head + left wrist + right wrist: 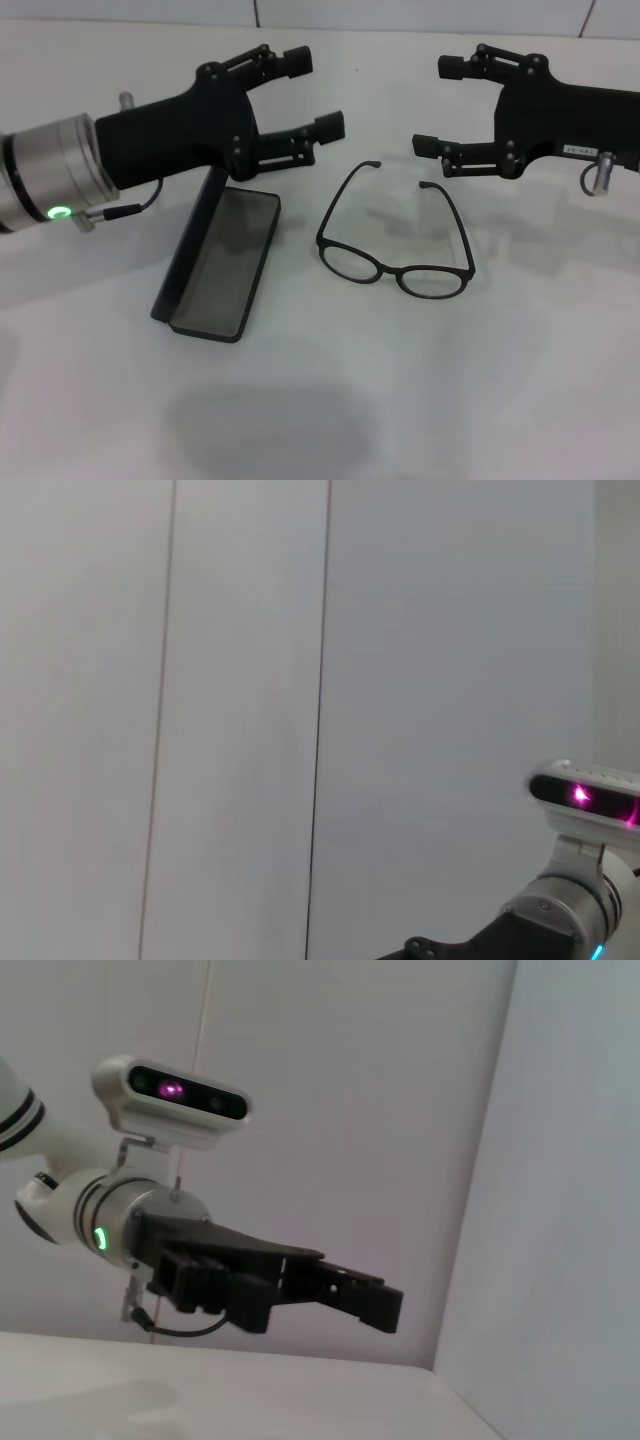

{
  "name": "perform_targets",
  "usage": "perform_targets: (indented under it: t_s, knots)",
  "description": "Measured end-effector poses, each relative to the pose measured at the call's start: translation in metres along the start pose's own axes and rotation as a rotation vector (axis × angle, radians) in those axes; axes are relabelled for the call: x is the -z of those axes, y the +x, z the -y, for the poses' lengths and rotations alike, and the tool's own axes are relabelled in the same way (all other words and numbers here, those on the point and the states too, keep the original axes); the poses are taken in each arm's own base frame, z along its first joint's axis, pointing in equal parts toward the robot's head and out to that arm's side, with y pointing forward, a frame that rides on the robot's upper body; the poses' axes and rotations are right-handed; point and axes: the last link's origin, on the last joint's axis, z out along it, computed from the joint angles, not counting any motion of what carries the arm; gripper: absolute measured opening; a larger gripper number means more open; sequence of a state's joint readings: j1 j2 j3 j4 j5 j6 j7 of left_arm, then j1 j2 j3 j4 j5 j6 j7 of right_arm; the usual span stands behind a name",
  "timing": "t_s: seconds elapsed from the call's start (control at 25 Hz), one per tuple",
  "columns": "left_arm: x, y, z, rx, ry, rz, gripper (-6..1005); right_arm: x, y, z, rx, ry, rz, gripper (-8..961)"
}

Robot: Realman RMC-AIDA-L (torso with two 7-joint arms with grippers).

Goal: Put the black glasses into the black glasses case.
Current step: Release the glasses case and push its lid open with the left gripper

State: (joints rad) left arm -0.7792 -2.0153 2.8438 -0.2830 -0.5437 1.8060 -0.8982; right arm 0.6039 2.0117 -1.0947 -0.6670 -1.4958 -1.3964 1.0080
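Pre-grasp: both claws released, hovering.
Black glasses (396,240) centre frame, black glasses case (220,262) open at left; right claw (432,107) upper right, left claw (315,93) upper left. Best gripped at bridge, lowered level.

You saw matt black plastic on the glasses (395,262), with clear, faintly glossy lenses. The case (218,262) had a hard black shell and a dull grey lining. The table (420,400) looked smooth, matt white. The left gripper (300,95) was matt black, behind it brushed metal.
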Motion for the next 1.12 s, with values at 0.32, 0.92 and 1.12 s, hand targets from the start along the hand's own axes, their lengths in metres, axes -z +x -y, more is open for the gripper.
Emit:
perform_targets:
  t_s: [0.32,0.92,1.12]
  knots:
    - [0.002,-0.006,-0.004,0.034,0.014,0.001,870,0.002,0.003,-0.002,0.001,0.003,-0.008,869]
    - [0.024,0.013,0.023,0.299,0.082,0.074,861,0.014,0.008,-0.005,0.031,0.018,-0.019,869]
    - [0.05,0.024,0.041,0.423,0.177,0.18,859,0.019,0.012,-0.005,0.043,0.025,-0.029,869]
